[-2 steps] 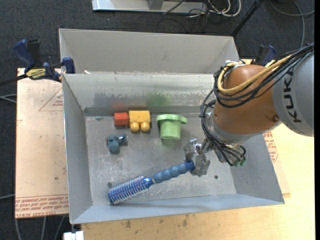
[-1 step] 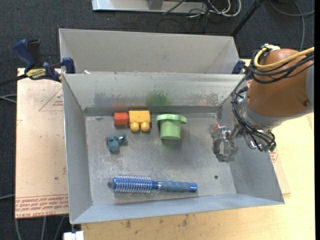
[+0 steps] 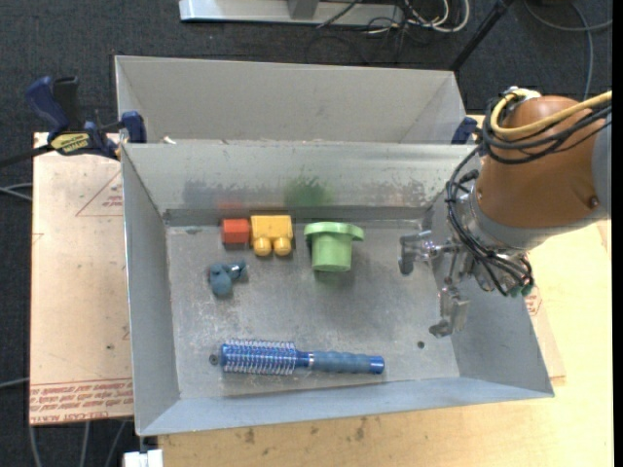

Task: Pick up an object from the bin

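1. A small blue lump (image 3: 226,278) of irregular shape lies on the left part of the floor of the grey metal bin (image 3: 292,168), apart from everything else
2. A red block (image 3: 236,232) sits just beyond it, against the far wall
3. A yellow block (image 3: 272,234) with two round studs on its near side stands just beside the red block on its right, perhaps touching it
4. A blue hairbrush (image 3: 297,360) lies flat along the near edge of the floor, bristle head to the left and handle to the right
5. A green cup (image 3: 332,245) with a wide rim stands right of the yellow block, near the far wall (of the loose things it is the one nearest the arm)
6. The pincer (image 3: 428,285) hangs over bare floor at the right side of the bin, right of the green cup and apart from it; its two metal fingers (image 3: 410,253) are spread wide with nothing between them
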`<state>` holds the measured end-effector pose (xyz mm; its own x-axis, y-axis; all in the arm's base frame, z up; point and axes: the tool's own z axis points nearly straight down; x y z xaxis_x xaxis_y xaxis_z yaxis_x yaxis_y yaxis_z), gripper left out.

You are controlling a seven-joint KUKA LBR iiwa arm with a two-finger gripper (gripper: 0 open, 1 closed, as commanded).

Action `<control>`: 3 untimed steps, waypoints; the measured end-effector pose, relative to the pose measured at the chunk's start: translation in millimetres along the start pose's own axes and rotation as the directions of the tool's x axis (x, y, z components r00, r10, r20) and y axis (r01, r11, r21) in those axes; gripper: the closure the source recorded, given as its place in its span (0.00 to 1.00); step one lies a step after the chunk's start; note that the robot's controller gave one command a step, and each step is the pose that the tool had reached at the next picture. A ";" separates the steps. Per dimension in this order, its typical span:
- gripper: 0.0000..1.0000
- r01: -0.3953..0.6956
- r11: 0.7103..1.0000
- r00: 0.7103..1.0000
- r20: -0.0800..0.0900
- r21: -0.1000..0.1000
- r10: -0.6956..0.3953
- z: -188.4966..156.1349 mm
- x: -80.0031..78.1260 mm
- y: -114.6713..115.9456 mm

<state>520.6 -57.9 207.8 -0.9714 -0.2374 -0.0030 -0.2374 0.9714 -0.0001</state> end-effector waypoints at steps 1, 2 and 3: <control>0.00 -0.092 0.996 0.996 -0.005 -0.005 0.092 82.2 -57.7 75.8; 0.00 0.015 1.000 1.000 -0.006 -0.002 -0.015 138.3 3.2 96.8; 1.00 0.016 1.000 1.000 0.001 0.000 -0.016 136.4 1.4 96.1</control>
<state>496.8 35.2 71.5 -0.9676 -0.2525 -0.0040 -0.2525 0.9676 0.0002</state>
